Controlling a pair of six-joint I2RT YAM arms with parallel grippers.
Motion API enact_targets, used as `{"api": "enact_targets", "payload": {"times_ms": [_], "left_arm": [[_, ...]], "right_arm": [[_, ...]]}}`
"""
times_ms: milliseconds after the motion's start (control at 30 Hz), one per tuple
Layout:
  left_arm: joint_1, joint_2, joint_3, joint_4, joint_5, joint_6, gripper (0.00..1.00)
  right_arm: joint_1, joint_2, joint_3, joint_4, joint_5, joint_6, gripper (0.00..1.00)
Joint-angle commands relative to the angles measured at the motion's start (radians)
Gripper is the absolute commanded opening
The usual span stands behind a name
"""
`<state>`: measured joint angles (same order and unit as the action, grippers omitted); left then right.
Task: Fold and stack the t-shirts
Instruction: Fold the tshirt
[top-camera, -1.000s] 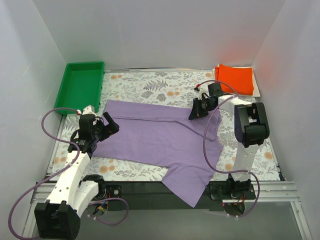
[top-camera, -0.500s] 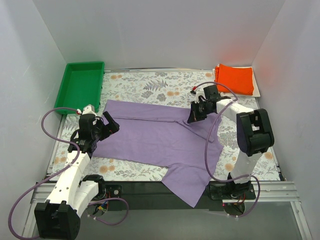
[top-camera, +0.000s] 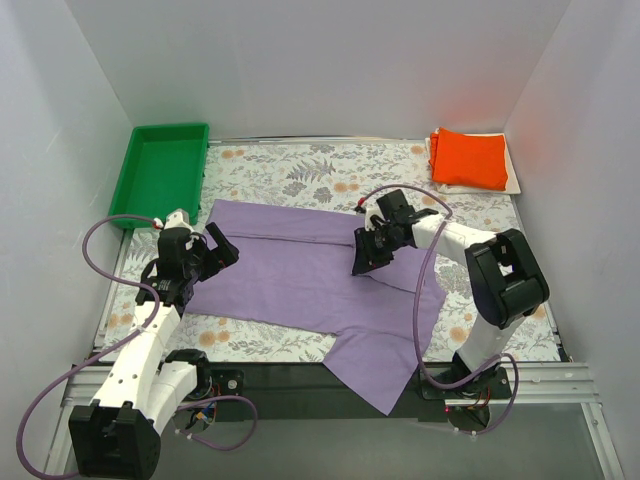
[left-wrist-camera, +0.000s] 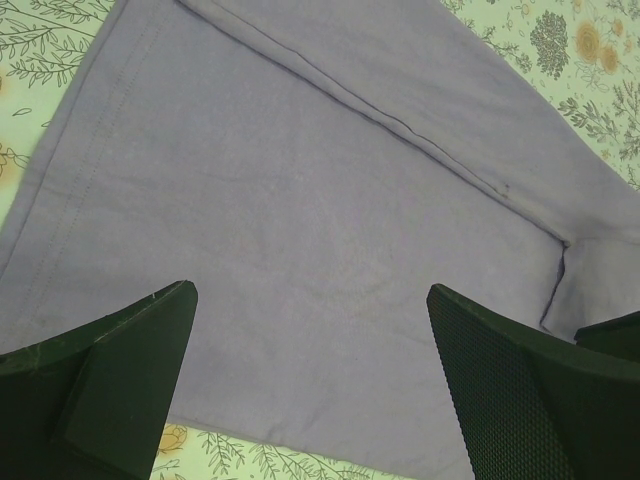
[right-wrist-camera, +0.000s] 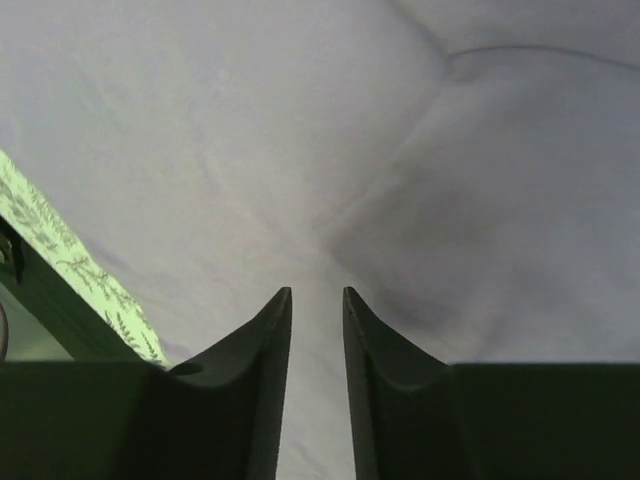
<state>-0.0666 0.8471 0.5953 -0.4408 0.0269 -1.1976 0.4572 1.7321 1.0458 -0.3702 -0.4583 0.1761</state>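
Observation:
A lavender t-shirt (top-camera: 300, 265) lies spread flat across the floral table, one flap hanging over the near edge. My right gripper (top-camera: 362, 260) hovers low over its middle. In the right wrist view its tips (right-wrist-camera: 316, 290) stand a narrow gap apart over the purple cloth (right-wrist-camera: 200, 120), with nothing pinched between them. My left gripper (top-camera: 222, 250) is wide open above the shirt's left hem (left-wrist-camera: 300, 180), its jaws (left-wrist-camera: 308, 288) empty. An orange folded t-shirt (top-camera: 470, 158) rests on a whitish folded one (top-camera: 514, 180) at the back right.
A green plastic tray (top-camera: 160, 170) stands at the back left corner. White walls close in the table on three sides. The floral table cover (top-camera: 300, 170) shows bare behind the shirt.
My right gripper has travelled left from the shirt's right shoulder to its middle, drawing that corner of cloth inward, and its jaws have parted slightly. The left arm has not moved.

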Motion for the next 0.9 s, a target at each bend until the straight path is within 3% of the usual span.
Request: {"api": "enact_targets", "payload": {"times_ms": [0,100,200,367,633,867], "left_arm": [[0.002,-0.019,-0.011,0.007,0.001,0.0,0.93],[0.002,-0.016,-0.009,0.008,-0.001,0.0,0.93],[0.002,-0.007,-0.008,0.008,0.004,0.001,0.93],[0.002,0.07,0.047,0.033,0.001,0.021,0.92],[0.002,0.374,0.254,0.157,-0.015,0.032,0.92],[0.004,0.694,0.417,0.232,-0.015,0.001,0.92]], "right_arm": [[0.038,-0.017,0.008,-0.044,-0.043,0.013,0.34],[0.038,-0.049,0.028,-0.091,-0.008,-0.013,0.4],[0.02,-0.098,0.065,-0.128,0.133,-0.024,0.43],[-0.147,-0.158,0.097,-0.116,0.316,0.054,0.52],[-0.438,-0.12,0.105,-0.012,0.3,0.172,0.5],[-0.537,-0.007,0.123,0.047,0.241,0.183,0.5]]}}
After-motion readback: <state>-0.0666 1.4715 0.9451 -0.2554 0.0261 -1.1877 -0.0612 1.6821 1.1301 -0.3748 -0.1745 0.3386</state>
